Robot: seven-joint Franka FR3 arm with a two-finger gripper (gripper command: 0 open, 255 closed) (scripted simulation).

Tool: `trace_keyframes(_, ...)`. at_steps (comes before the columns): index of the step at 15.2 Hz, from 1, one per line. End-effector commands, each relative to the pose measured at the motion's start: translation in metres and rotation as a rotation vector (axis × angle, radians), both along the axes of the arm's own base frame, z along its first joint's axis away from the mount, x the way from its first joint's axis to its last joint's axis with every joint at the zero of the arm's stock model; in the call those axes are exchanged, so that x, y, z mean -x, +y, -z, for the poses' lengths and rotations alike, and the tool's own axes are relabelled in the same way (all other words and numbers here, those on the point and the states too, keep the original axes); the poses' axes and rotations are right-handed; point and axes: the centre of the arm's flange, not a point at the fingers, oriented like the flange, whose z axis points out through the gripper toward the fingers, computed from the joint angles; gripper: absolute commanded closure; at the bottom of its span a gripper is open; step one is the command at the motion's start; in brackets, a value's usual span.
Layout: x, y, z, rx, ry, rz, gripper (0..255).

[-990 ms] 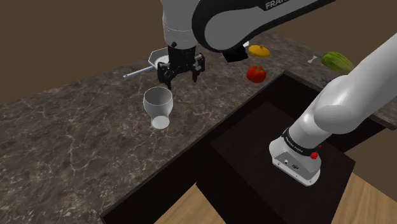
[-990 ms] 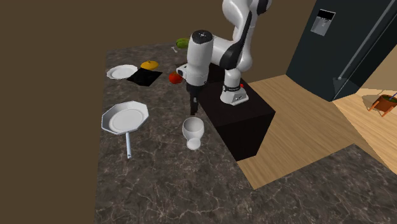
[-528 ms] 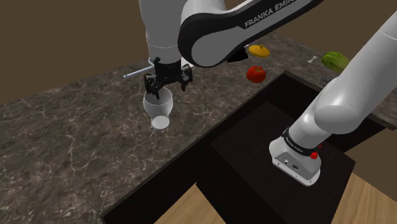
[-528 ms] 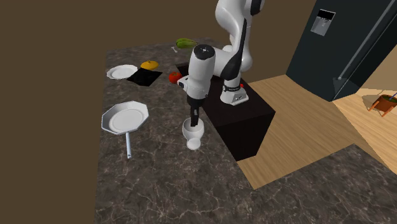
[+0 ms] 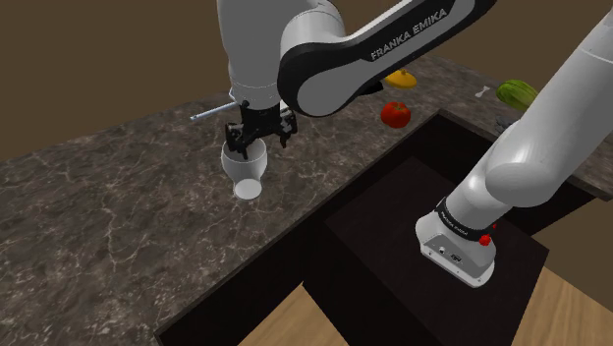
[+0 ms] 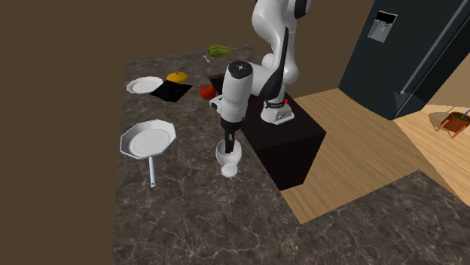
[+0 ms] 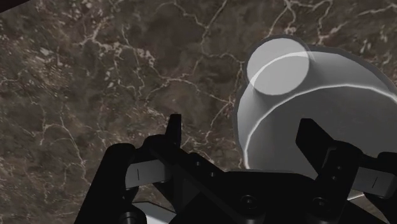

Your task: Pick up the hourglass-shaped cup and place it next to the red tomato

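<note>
Gripper [image 5: 254,140] sits right at the white hourglass cup [image 5: 248,177] — 2 fingers [image 7: 173,132] spread apart, straddling its rim. Red tomato [image 5: 396,114] is well apart.

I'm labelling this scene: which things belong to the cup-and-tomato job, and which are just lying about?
Part of the job: cup, tomato, gripper.
Just lying about: pan, plate, yellow fruit, green vegetable, black mat.

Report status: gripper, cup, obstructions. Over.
Gripper open, one finger inside the cup, one outside, neither touching. Cup on the countertop, not gripped. Tomato farther along; pan off to the side.
</note>
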Motion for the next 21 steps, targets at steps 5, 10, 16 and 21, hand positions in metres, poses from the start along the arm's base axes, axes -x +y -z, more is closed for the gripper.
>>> trace_keyframes(5, 0.0, 0.0, 0.0, 0.0, 0.0, 0.0, 255)
trace_keyframes(10, 0.0, 0.0, 0.0, 0.0, 0.0, 0.0, 255)
trace_keyframes(16, 0.0, 0.0, -0.016, 0.0, 0.0, 0.0, 255)
trace_keyframes(21, 0.0, 0.0, -0.042, 0.0, 0.0, 0.0, 255)
